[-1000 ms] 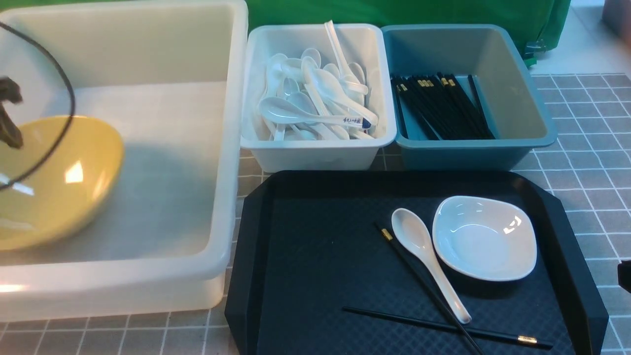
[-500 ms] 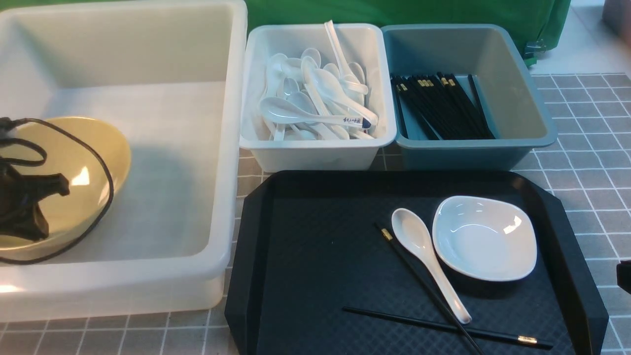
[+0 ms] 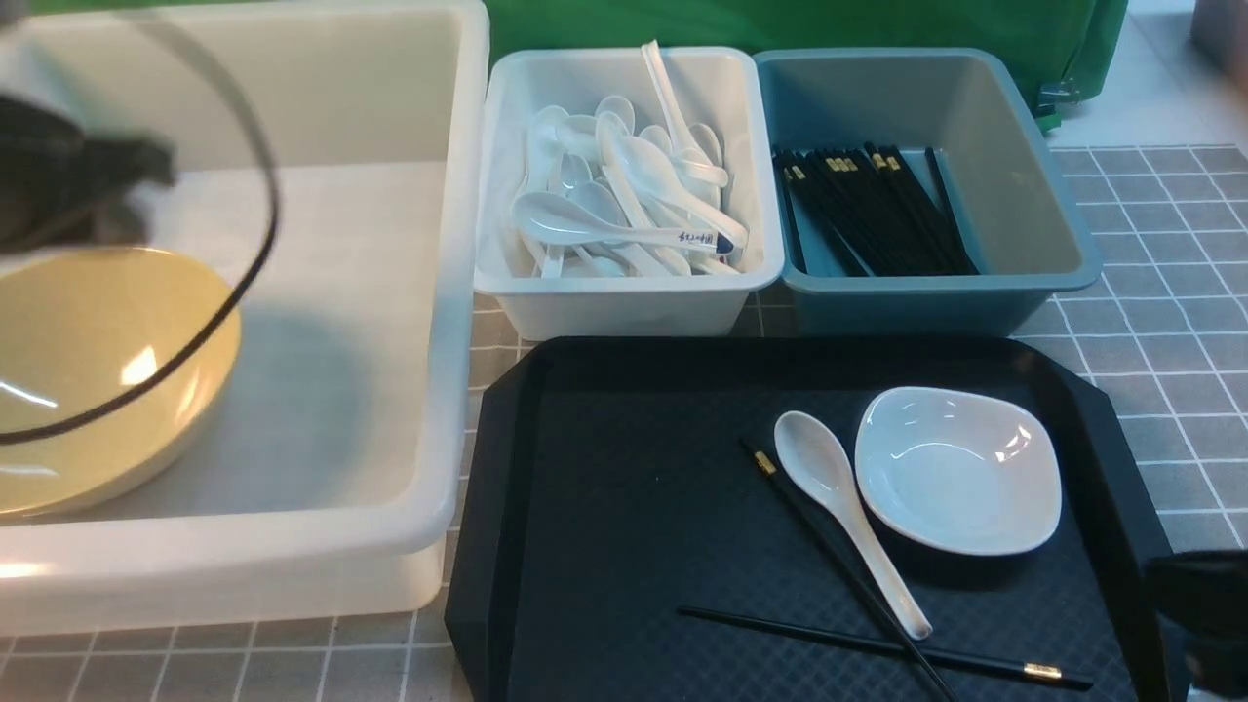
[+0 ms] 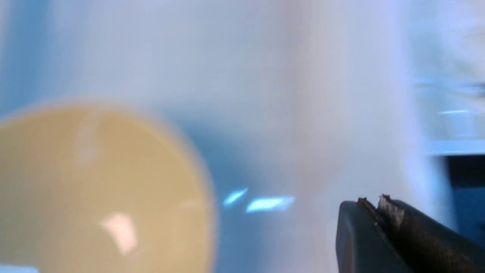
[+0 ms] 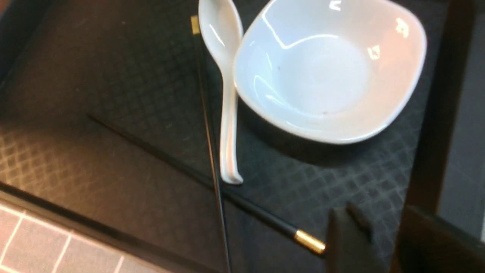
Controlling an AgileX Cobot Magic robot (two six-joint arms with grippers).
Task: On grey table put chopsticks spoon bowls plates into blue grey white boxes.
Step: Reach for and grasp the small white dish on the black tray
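A yellow bowl [image 3: 97, 380] lies in the large white box [image 3: 292, 541]; it also shows in the left wrist view [image 4: 94, 189]. My left gripper [image 3: 136, 171], blurred, hangs above the bowl; its jaws are shut and empty [image 4: 373, 201]. On the black tray [image 3: 604, 487] lie a white square bowl [image 3: 957, 470], a white spoon [image 3: 838, 507] and two crossed black chopsticks [image 3: 848, 575]. My right gripper [image 3: 1199, 595] is open [image 5: 379, 223] over the tray's near right corner, beside a chopstick's gold end [image 5: 310, 242], with the bowl [image 5: 329, 68] and spoon [image 5: 223, 76] beyond it.
A small white box [image 3: 624, 302] holding several white spoons and a blue box [image 3: 926, 307] holding several black chopsticks stand behind the tray. Grey checked table [image 3: 1170, 322] shows at the right. A green cloth hangs at the back.
The yellow bowl has settled flat in the large white box. My left gripper has lifted up off it. My right gripper has come into view at the lower right.
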